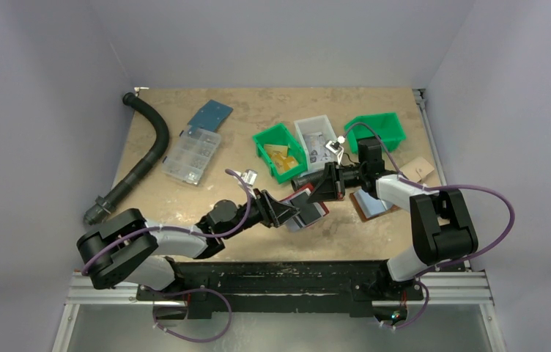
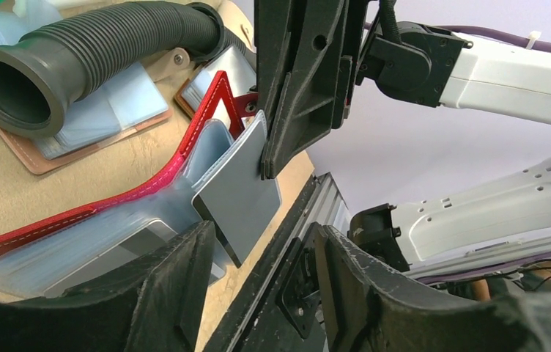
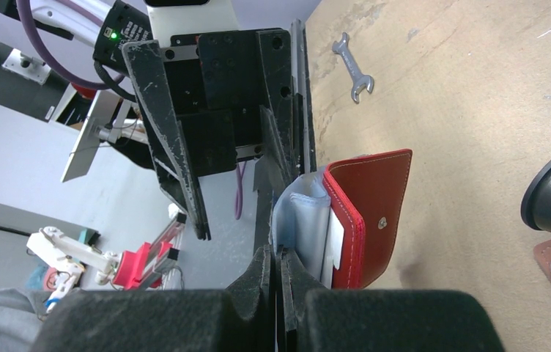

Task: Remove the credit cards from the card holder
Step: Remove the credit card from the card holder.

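Where the two arms meet near the front edge of the table (image 3: 478, 95), the card holder (image 3: 371, 213) sits partly spread. Its cover is red with pale stitching along the rim and a small metal stud on the outside. Shiny pale blue-grey pockets fan out from the fold, and more cards lie flat inside them. One grey card (image 2: 239, 194) stands up out of the pockets, tilted, with its lower end down among the sleeves. The right gripper (image 3: 278, 253) has its jaws closed tight on the upper edge of that card, pinching it near a corner. The left gripper (image 2: 261, 233) has its jaws well apart and nothing clamped between them. One finger lies against or just beside the pockets, and I cannot tell whether it touches. A black corrugated hose (image 2: 60, 66) lies just beyond the holder, its open mouth resting on brown folders (image 2: 89, 139) with pale blue insides, close to the right arm. A small wrench (image 3: 353, 67) lies on bare wood, apart from the holder. Further back stand a green bin (image 1: 278, 139) with yellow-orange bits in it and a clear compartment box (image 1: 193, 155).
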{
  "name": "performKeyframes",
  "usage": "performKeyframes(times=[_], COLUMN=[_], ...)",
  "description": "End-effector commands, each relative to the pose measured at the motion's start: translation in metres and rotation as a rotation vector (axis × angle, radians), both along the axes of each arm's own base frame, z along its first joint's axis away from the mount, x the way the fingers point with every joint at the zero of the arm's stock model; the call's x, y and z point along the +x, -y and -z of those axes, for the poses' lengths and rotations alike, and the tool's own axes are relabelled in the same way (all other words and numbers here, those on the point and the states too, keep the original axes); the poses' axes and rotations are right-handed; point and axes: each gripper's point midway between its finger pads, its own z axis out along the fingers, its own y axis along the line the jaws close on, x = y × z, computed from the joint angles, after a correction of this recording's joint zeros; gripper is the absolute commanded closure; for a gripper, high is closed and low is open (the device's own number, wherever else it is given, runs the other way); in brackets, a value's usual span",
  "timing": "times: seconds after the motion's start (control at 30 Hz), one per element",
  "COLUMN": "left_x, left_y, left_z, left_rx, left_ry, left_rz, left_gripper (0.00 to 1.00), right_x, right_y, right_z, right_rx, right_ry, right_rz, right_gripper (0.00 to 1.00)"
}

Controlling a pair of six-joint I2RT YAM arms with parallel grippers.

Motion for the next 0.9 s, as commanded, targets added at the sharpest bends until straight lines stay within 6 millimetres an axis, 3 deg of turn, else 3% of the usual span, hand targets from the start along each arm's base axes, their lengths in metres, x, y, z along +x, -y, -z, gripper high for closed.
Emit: performKeyframes(times=[0.0, 0.1, 0.23, 0.87], left_x=[0.000, -0.001, -0.001, 0.000], left_y=[-0.004, -0.008, -0.013, -0.015], left_z=[-0.016, -0.017, -0.017, -0.012], left_rx=[-0.048, -0.054, -0.054, -0.090], left_ry=[0.044, 0.047, 0.046, 0.023], left_rz=[-0.012, -0.020, -0.039, -0.044], left_gripper=[0.41, 0.32, 0.28, 0.27], right_x=[-0.006, -0.006, -0.007, -0.007], right_y=[0.001, 0.001, 0.001, 0.002], right_z=[-0.012, -0.012, -0.012, -0.013], right_rx=[0.045, 0.047, 0.050, 0.058], right_ry=[0.021, 0.022, 0.025, 0.028], right_rz=[-0.049, -0.051, -0.056, -0.064], right_gripper=[1.00, 1.00, 1.00, 1.00])
